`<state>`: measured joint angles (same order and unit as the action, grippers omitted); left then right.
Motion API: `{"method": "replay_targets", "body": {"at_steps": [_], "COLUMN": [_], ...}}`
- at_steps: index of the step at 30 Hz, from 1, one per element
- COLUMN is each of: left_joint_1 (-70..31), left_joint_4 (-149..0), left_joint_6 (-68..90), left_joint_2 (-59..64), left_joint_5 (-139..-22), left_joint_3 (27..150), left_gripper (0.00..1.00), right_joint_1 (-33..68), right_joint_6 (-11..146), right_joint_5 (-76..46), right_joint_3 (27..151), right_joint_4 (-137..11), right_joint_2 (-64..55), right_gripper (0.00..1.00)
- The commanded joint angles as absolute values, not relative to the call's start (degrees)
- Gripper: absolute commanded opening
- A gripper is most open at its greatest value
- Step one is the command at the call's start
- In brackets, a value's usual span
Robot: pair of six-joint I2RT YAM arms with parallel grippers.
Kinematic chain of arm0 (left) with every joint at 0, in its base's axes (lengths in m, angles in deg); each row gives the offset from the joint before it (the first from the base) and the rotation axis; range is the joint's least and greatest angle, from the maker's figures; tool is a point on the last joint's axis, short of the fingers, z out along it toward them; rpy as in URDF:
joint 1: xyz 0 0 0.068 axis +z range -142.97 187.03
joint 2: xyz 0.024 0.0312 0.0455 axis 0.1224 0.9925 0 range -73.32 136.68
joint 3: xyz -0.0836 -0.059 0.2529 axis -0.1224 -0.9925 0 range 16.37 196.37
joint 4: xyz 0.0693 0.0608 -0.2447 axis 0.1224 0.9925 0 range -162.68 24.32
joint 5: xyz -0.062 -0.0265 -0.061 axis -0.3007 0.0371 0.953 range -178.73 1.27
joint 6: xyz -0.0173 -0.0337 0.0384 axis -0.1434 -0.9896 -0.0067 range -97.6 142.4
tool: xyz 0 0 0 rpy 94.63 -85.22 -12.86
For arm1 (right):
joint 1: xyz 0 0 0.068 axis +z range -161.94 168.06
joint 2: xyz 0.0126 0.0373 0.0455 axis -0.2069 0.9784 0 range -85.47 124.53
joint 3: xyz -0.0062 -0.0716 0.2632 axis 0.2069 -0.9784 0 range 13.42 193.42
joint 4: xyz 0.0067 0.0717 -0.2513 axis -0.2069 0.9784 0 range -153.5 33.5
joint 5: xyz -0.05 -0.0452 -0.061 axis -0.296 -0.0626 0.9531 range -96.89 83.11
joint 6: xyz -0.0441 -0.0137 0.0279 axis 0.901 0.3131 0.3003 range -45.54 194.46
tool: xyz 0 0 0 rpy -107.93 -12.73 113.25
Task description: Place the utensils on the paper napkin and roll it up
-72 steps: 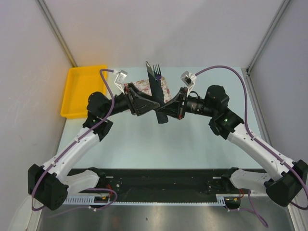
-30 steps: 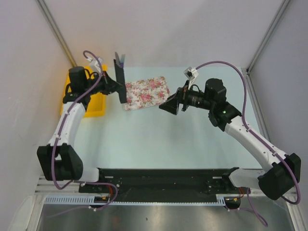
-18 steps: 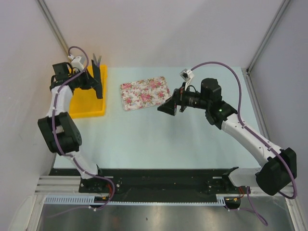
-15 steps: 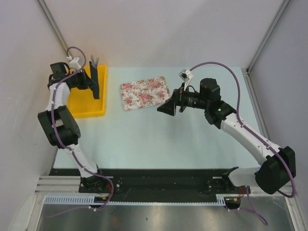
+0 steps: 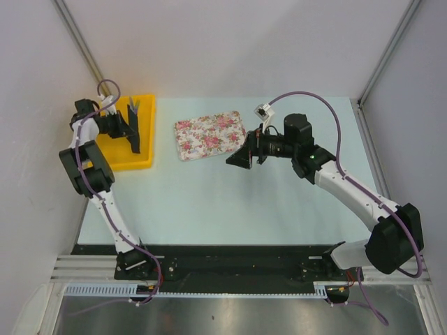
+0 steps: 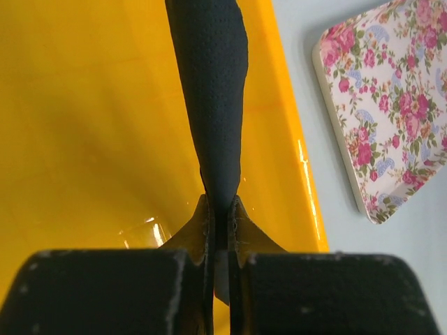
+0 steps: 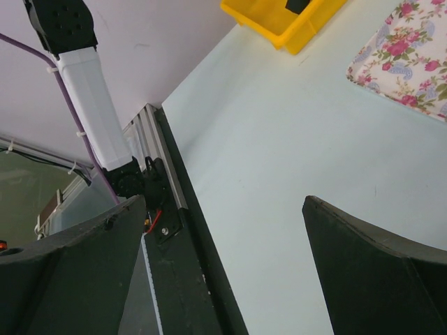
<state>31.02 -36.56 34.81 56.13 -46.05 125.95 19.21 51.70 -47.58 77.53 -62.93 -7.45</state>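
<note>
The paper napkin is a black roll standing nearly upright over the yellow bin. Silvery tips of the utensils poke out of its far end; the rest of them is hidden inside. My left gripper is shut on the roll's lower part. In the left wrist view the roll runs up from between the closed fingertips, above the bin's floor. My right gripper hangs open above the table, beside the floral tray's near right corner, with nothing between its fingers.
The floral tray lies empty at the table's back middle, right of the yellow bin. White walls close in on the left and back. The black rail at the table's front edge and the left arm's base link show in the right wrist view.
The left arm has swung the rolled napkin from beside the floral tray leftward to over the yellow bin, then lowered it. The right gripper let go and stays open, drifting slightly left.
</note>
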Motion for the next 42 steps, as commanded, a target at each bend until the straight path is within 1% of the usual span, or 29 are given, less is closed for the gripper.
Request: {"method": "replay_targets", "body": {"at_steps": [1,11,20,25,29,34,37,38,42], "left_joint_1": [30.85,30.59,30.24,29.97,29.8,29.62,29.18,29.18,28.74], "left_joint_4": [-33.92,-31.02,-33.03,-34.09,-34.18,-33.56,-33.39,-33.22,-34.44], "left_joint_6": [33.39,32.16,26.98,25.74,25.65,25.48,25.3,25.48,26.09], "left_joint_2": [59.48,62.3,64.05,64.84,65.98,67.66,67.92,67.84,65.47], "left_joint_5": [-41.97,-40.39,-36.44,-36.87,-38.36,-38.8,-40.46,-41.0,-44.16], "left_joint_3": [130.18,129.13,127.38,126.76,126.14,126.67,127.37,127.63,125.97], "left_gripper": [0.0,0.0,0.0,0.0,0.09,0.13,0.17,0.23,0.34], "right_joint_1": [19.35,19.43,19.43,19.35,19.26,19.17,19.08,19.0,19.08], "right_joint_6": [52.57,52.4,52.75,52.75,52.58,52.4,52.4,52.4,52.22], "right_joint_5": [-48.64,-48.81,-48.55,-48.55,-48.72,-48.73,-48.81,-48.81,-48.81], "right_joint_3": [78.9,77.67,77.23,76.96,76.96,76.79,76.87,76.87,77.05], "right_joint_4": [-63.77,-64.47,-64.3,-64.47,-64.56,-64.47,-64.56,-64.56,-64.65], "right_joint_2": [-7.34,-7.07,-7.16,-7.25,-7.16,-6.98,-6.98,-6.98,-6.98], "right_gripper": [1.0,1.0,0.99,1.0,1.0,0.99,0.99,0.99,0.99]}}
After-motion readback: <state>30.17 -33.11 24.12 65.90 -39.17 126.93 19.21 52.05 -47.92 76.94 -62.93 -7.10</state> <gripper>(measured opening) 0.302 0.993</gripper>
